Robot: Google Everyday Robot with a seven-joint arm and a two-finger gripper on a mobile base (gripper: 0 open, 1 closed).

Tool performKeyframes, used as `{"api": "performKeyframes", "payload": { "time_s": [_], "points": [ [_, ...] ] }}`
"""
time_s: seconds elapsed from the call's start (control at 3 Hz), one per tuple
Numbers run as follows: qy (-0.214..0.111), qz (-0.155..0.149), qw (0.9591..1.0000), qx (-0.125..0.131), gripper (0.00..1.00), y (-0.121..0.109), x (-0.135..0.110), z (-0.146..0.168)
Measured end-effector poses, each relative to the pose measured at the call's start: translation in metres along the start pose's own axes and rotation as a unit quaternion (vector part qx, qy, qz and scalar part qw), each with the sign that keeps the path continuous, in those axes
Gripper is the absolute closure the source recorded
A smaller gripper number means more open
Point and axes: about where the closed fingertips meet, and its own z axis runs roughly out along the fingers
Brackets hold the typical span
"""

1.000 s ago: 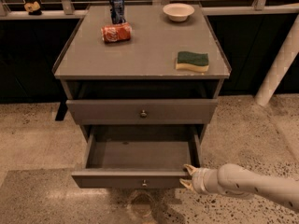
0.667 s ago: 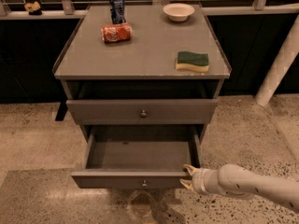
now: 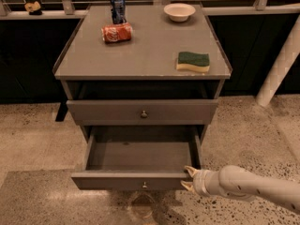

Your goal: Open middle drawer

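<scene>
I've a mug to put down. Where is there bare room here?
The cabinet top is bare at front left, between red can and sponge. Its back edge is crowded: blue can, red can, bowl. The open middle drawer holds nothing, though the gripper sits at its front right corner.

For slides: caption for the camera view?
Middle drawer pulled out, tool at its front right corner; upright can, tipped can, bowl, sponge on cabinet.

High frontal view, down onto cabinet (image 3: 140, 55) (gripper (image 3: 186, 177) lower right), close

Lab-like room (terrazzo floor (image 3: 33, 135), railing (image 3: 243, 9)), gripper (image 3: 185, 177) lower right.
</scene>
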Motion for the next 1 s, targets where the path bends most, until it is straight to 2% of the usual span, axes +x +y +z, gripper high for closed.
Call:
{"api": "performKeyframes", "payload": {
  "time_s": [1.0],
  "points": [
    [-0.001,0.001,1.0,-0.002,1.0,0.0068,-0.0006,-0.0048]
  ]
}}
